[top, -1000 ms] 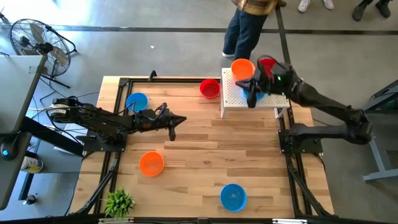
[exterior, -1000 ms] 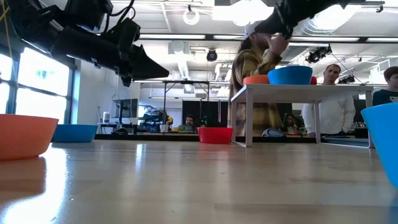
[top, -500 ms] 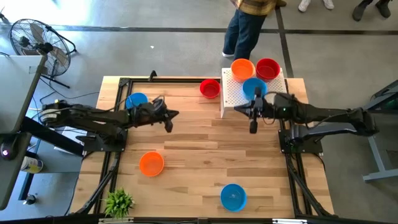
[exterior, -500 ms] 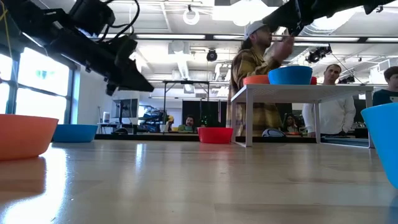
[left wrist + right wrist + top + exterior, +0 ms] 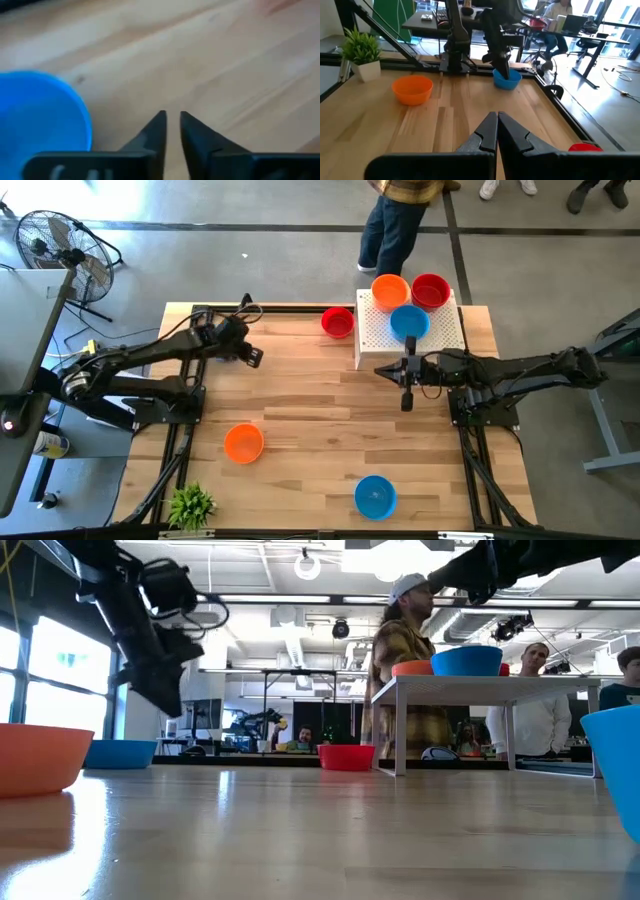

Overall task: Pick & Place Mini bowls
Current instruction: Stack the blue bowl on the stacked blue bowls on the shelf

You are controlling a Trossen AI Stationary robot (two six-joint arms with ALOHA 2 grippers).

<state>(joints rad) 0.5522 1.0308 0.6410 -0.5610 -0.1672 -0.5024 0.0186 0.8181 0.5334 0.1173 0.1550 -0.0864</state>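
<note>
Three bowls already sit on the white box (image 5: 437, 330) at the far right of my table: an orange one (image 5: 389, 289), a red one (image 5: 431, 289) and a blue one (image 5: 409, 322). That leaves four on the wood as I count them: a red bowl (image 5: 338, 322) just beside the box, a blue bowl (image 5: 40, 117) at the far left under my left arm, an orange bowl (image 5: 243, 443) near the left front, and another blue bowl (image 5: 375, 496) at the front. My left gripper (image 5: 172, 127) hovers just beside that far-left blue bowl, its jaws parted only a sliver and holding nothing. My right gripper (image 5: 405, 395) hangs over bare wood in front of the box, jaws clenched and empty. I judge the job a little under half done, with the left blue bowl next in line.
</note>
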